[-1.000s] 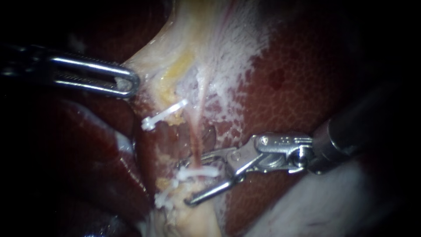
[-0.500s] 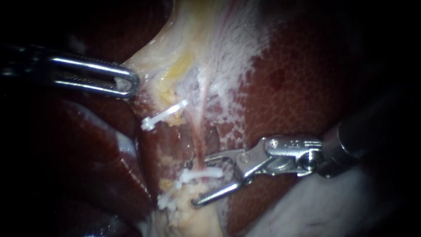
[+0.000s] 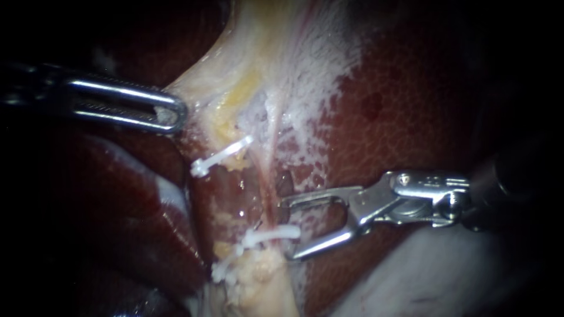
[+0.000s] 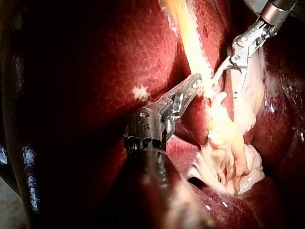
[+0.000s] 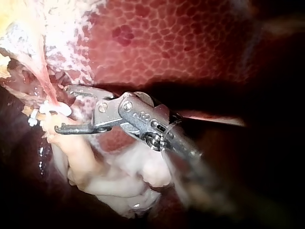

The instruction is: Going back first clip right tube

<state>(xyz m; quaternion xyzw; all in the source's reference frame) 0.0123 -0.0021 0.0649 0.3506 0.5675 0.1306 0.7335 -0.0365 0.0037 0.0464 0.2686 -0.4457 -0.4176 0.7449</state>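
A thin pink tube, the right tube (image 3: 269, 176), runs down the pale tissue and carries a white clip (image 3: 271, 234) across it. My right instrument (image 3: 288, 229) comes in from the right. Its jaws are open and empty, their tips just right of that clip and apart from the tube. The right wrist view shows the same open jaws (image 5: 62, 109) beside the clip (image 5: 50, 109). My left instrument (image 3: 167, 113) is at the upper left, its jaws shut on the edge of the pale tissue (image 3: 235, 76). The left wrist view shows that grip (image 4: 194, 86).
A second white clip (image 3: 220, 155) sits on the left tube, and a third (image 3: 226, 268) lies lower on the yellowish stump. Dark red liver (image 3: 411, 105) fills the right and the left. Whitish tissue (image 3: 423, 276) lies under the right instrument's shaft.
My right instrument has drawn back to the right, away from the tube, with its jaws open. The clip stays on the tube. My left instrument has held still.
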